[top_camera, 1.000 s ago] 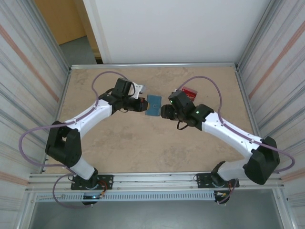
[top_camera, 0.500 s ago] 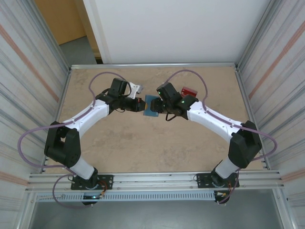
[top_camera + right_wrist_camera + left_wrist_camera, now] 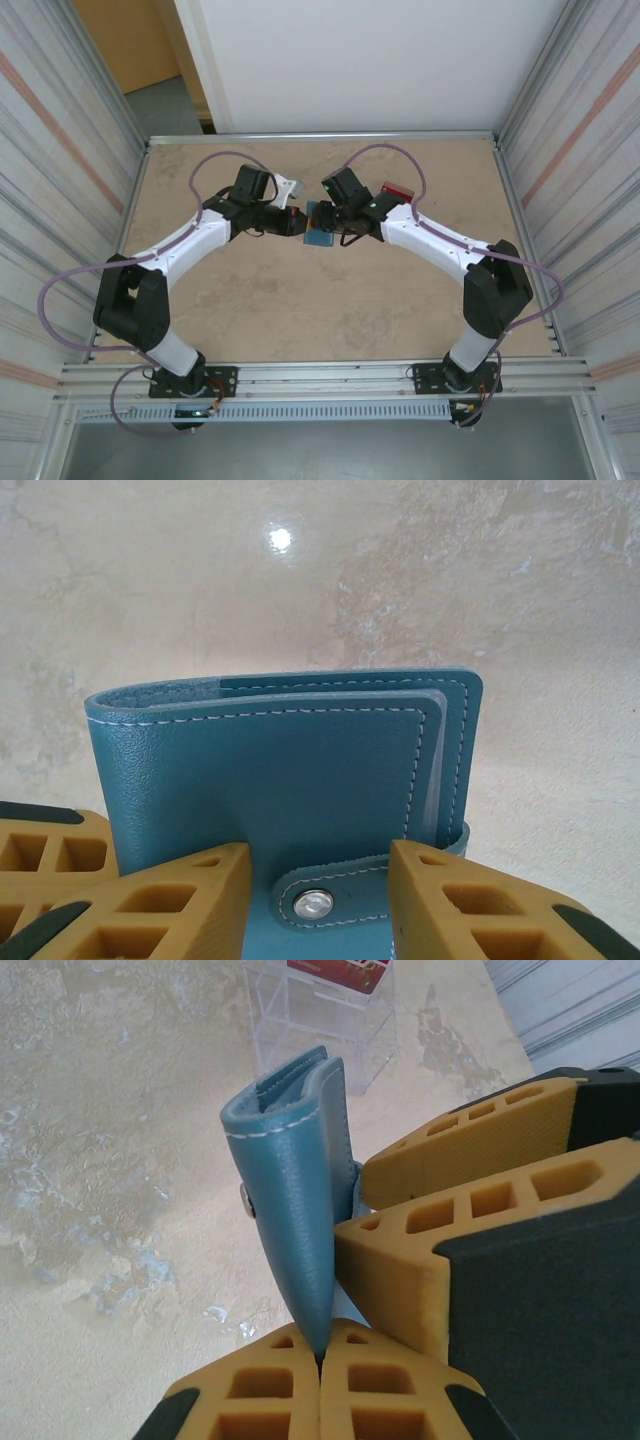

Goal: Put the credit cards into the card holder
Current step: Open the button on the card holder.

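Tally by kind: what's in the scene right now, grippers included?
card holder: 1
clear case: 1
red card: 1 showing, in the case
grippers: 2 (left gripper, right gripper)
Total: 5

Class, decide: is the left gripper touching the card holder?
Touching. The left wrist view shows the left gripper pinched shut on one edge of the card holder.
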Robot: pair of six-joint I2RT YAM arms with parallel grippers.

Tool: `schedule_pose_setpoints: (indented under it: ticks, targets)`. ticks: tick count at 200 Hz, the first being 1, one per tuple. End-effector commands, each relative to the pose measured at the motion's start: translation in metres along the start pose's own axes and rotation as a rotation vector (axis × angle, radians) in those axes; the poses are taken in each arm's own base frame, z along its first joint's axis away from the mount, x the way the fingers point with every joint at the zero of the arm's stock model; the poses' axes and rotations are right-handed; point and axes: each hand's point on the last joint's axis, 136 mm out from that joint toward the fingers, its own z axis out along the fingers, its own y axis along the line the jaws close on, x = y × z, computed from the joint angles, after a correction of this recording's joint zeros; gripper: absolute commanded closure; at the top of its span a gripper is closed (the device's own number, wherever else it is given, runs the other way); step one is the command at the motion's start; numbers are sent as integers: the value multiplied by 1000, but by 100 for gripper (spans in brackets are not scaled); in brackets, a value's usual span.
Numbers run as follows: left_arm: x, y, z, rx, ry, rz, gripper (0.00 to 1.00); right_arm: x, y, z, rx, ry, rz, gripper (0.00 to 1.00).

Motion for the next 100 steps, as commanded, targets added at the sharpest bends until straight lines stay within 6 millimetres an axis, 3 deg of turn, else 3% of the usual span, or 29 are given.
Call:
schedule_pose_setpoints:
  ticks: [1,100]
  targets:
    - [-5,-25,-3,87,-23,57,96,2,1,11,5,20,22,61]
    - [-4,-22,-2,80,-22,59,96,18,-31,20,82,55,35,68]
